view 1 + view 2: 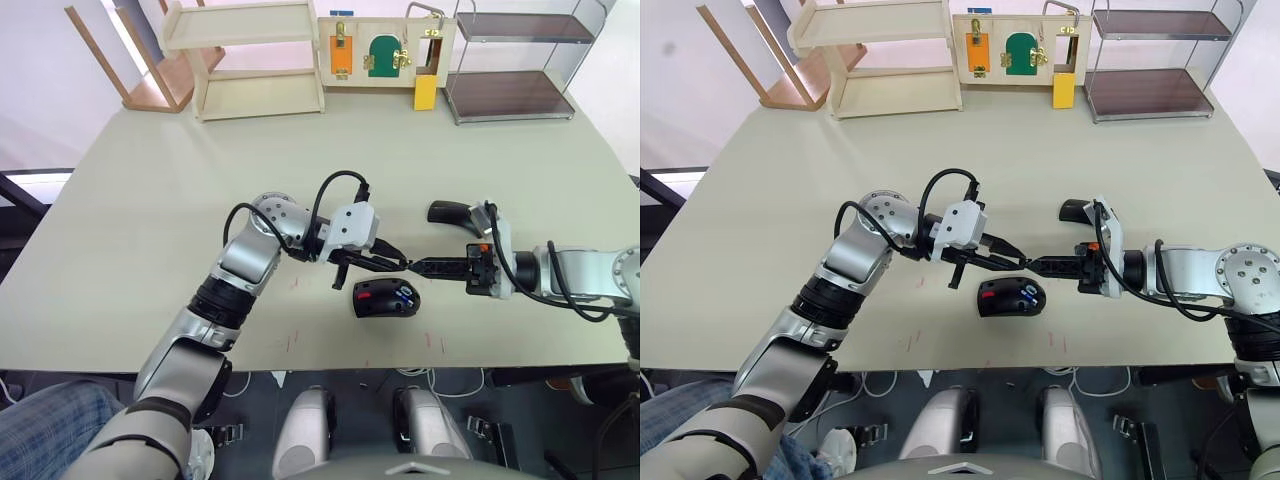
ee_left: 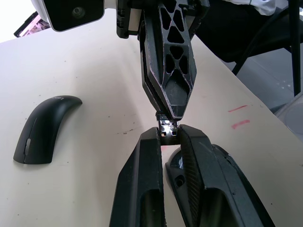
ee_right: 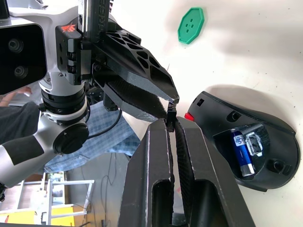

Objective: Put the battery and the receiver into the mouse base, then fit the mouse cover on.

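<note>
Nearest my head camera lay the black oval mouse base (image 1: 386, 298), directly below the spot where my two claws met tip to tip. From the left, my left gripper (image 2: 167, 135) was clamped on one end of the tiny dark squarish receiver (image 2: 166, 128), whose metal end glinted between its fingers. From the right, my right gripper (image 3: 171, 117) was clenched on the same stub, so both held it at once, well above the base.

I judged this a hand-over with the receiver not yet seated. To do it well, one claw had to let go only while the other's pinch was firm, without twisting the stub. Then the holder should come straight down over the small slot beside the blue cylindrical battery (image 3: 240, 152), which already lay in the hollow compartment.

Beyond my right gripper, well apart from the base, rested the smooth glossy black curved mouse cover (image 2: 43, 127), arched side up on the pale table (image 1: 150, 200). A green octagonal button-like disc (image 3: 191, 24) lay off on its own.

I counted one base, one battery, one receiver, one cover, one green disc.
</note>
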Available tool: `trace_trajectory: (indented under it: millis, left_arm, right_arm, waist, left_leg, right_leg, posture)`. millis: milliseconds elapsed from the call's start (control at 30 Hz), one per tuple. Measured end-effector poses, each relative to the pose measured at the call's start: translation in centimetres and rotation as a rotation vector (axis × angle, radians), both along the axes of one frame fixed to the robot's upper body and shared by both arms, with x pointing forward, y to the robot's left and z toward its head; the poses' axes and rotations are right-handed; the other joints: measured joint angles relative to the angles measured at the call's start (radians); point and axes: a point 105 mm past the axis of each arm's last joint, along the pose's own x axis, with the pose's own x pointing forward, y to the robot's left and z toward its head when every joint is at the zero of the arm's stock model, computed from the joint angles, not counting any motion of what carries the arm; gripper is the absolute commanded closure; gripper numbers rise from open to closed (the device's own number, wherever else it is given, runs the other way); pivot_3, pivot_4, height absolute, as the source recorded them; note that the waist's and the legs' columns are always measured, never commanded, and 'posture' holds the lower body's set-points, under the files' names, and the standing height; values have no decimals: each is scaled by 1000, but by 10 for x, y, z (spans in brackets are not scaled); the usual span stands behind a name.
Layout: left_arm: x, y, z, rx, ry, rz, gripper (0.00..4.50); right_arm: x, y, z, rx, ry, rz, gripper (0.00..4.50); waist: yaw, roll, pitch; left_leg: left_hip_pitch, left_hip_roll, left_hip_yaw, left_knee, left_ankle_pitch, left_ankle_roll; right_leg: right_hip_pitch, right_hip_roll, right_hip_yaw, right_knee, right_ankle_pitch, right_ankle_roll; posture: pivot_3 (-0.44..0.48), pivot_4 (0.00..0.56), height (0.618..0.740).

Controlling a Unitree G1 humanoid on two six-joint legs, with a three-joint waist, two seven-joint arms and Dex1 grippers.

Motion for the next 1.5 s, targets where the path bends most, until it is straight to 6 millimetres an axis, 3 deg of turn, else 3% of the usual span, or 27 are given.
trace_trajectory:
  millis: [833, 900, 1500]
  left_arm:
    - [0, 0, -1, 3, -9, -3, 4422]
    - [0, 0, -1, 3, -9, -3, 4422]
    - [3, 0, -10, 25, 16, 21, 4422]
  right_arm:
    - [0, 0, -1, -9, -5, -9, 4420]
    - [-1, 0, -1, -10, -8, -7, 3767]
    - [-6, 7, 1, -5, -13, 22, 3767]
  waist:
    - [0, 0, 0]
    - [0, 0, 0]
    - [0, 0, 0]
  left_leg:
    - [0, 0, 0, 0, 0, 0]
    - [0, 0, 0, 0, 0, 0]
    - [0, 0, 0, 0, 0, 0]
  right_leg:
    - [0, 0, 0, 0, 0, 0]
    - [0, 0, 0, 0, 0, 0]
    - [0, 0, 0, 0, 0, 0]
  posture:
    - [0, 150, 740]
    - [0, 150, 740]
    - [0, 150, 740]
